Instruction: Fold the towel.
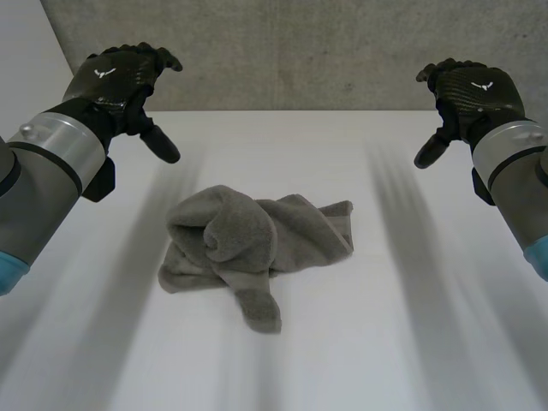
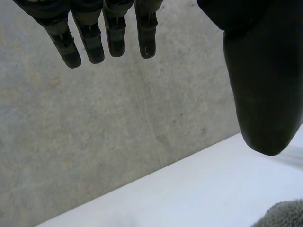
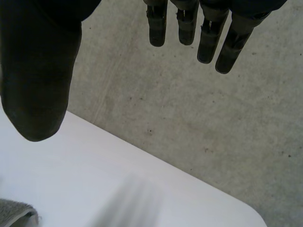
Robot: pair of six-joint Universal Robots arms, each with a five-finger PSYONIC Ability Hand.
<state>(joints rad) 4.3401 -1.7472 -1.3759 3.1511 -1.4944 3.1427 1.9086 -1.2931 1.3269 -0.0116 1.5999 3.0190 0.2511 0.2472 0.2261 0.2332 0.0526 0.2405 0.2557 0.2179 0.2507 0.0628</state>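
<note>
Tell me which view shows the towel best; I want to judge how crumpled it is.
The head view: the whole grey towel lies bunched on the table, folds and corners visible. The left wrist view catches a sliver of its edge; the right wrist view, one small corner.

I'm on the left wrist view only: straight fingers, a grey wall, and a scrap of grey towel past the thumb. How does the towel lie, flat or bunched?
Observer: Bunched. The towel lies crumpled in a heap at the middle of the white table, with one end sticking out toward the robot.
Operator: Is either hand touching it?
Observer: No. The left hand and the right hand are raised, one on each side of the towel and apart from it.
Operator: Is the right hand open too?
Observer: Yes. In the right wrist view its fingers are straight and hold nothing.
</note>
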